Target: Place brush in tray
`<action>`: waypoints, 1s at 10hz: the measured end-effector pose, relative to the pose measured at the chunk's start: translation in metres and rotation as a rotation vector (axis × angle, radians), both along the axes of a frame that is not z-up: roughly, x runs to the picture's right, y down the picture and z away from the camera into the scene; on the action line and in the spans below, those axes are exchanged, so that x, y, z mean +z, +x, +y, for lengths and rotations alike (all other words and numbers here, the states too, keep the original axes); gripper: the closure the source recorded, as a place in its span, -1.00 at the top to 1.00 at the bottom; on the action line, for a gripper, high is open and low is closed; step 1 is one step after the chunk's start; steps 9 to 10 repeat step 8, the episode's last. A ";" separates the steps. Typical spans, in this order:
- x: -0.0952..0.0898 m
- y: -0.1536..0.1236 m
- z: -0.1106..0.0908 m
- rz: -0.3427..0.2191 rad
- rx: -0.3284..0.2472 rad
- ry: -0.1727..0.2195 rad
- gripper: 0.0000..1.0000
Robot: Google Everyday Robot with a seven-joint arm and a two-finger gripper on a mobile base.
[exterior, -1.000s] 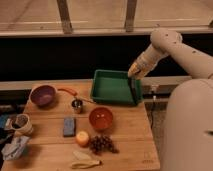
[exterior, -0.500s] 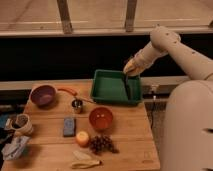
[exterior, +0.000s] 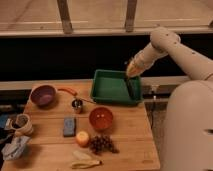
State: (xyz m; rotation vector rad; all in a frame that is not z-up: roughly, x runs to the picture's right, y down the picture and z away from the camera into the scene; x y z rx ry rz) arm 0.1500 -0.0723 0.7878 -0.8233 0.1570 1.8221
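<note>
The green tray sits at the back right of the wooden table. My gripper hangs over the tray's right part, just above its far rim. It is shut on the top end of the slim black brush. The brush hangs down from the gripper and slants toward the tray's right inner wall. Its lower end is inside the tray, at or near the floor. I cannot tell whether it touches.
An orange bowl stands in front of the tray, with a purple bowl, a carrot and a small metal cup to the left. A blue sponge, an orange fruit, grapes and a banana lie nearer the front.
My gripper has moved a little left over the tray. The brush has moved with it, from the tray's right rim to further inside.
</note>
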 end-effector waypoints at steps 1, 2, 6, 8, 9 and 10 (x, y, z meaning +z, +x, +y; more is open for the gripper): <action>-0.005 0.009 0.010 0.005 0.006 -0.017 -0.59; -0.011 0.025 0.022 0.005 0.014 -0.034 -0.33; -0.012 0.027 0.031 -0.015 0.020 -0.049 0.01; -0.012 0.027 0.031 -0.015 0.021 -0.049 0.01; -0.012 0.027 0.031 -0.015 0.021 -0.049 0.01; -0.012 0.027 0.031 -0.015 0.021 -0.049 0.01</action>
